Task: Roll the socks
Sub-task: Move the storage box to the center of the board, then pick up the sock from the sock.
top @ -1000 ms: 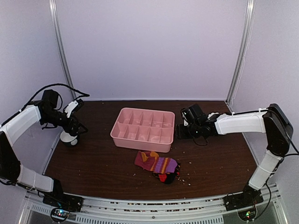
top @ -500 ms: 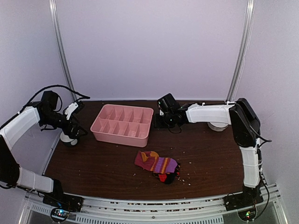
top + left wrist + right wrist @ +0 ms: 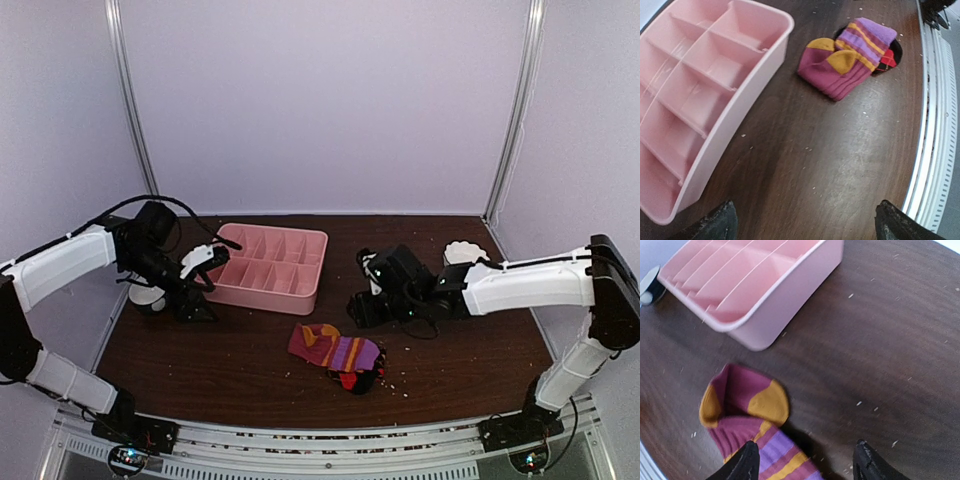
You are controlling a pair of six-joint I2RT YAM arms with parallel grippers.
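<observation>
Top view: the socks [image 3: 336,354] lie in a small striped heap on the tabletop [image 3: 200,352], near the front edge and just in front of the pink tray [image 3: 262,296], not touching it. The left gripper [image 3: 197,304] is well above the table at the tray's left end. The right gripper [image 3: 362,308] is raised above the table to the right of the tray, close to the socks. Neither holds anything.

Left wrist view: the left gripper [image 3: 805,222] has its jaws wide apart, with bare tabletop [image 3: 840,160] between them. The tray [image 3: 735,115] is on the left and the socks [image 3: 847,57] are farther off at upper right.

Right wrist view: the right gripper [image 3: 806,462] has its jaws apart. The socks [image 3: 747,415] lie just ahead, purple and orange stripes nearest the left fingertip [image 3: 746,460]. Contact can't be told. The tray [image 3: 785,305] is beyond them.
</observation>
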